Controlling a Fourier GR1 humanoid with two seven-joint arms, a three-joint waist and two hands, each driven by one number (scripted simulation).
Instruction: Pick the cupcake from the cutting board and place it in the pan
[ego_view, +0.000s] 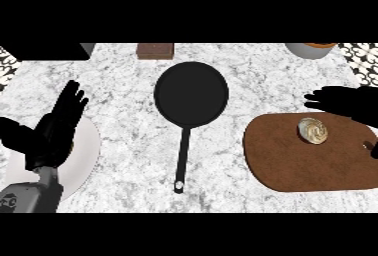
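**Operator:** Where is the cupcake?

**Spotter:** You'll find the cupcake (314, 130) standing on the cutting board (295, 165), in the middle of its far part. The board is the brown slab on the right side of the counter (125, 80). Nothing is touching the cupcake.

**Operator:** And the hands?

**Spotter:** Your right hand (345, 102) comes in from the right edge, just past the board's far rim. It sits slightly farther and to the right of the cupcake, and apart from it. Its fingers are spread and point left, holding nothing. Your left hand (57, 125) rests at the far left with its fingers straight and pointing away from you. It is also holding nothing and lies over a white plate (85, 160).

**Operator:** Where's the pan?

**Spotter:** The pan (191, 93) is black and lies in the middle of the counter, between the plate and the board. Its round part is on the far side and its long handle runs toward you. Nothing is in it.

**Operator:** Anything else around?

**Spotter:** Along the far edge you'll see a brown block (155, 50) just beyond the pan. A grey container (308, 50) stands off to the far right, partly cut off by the view.
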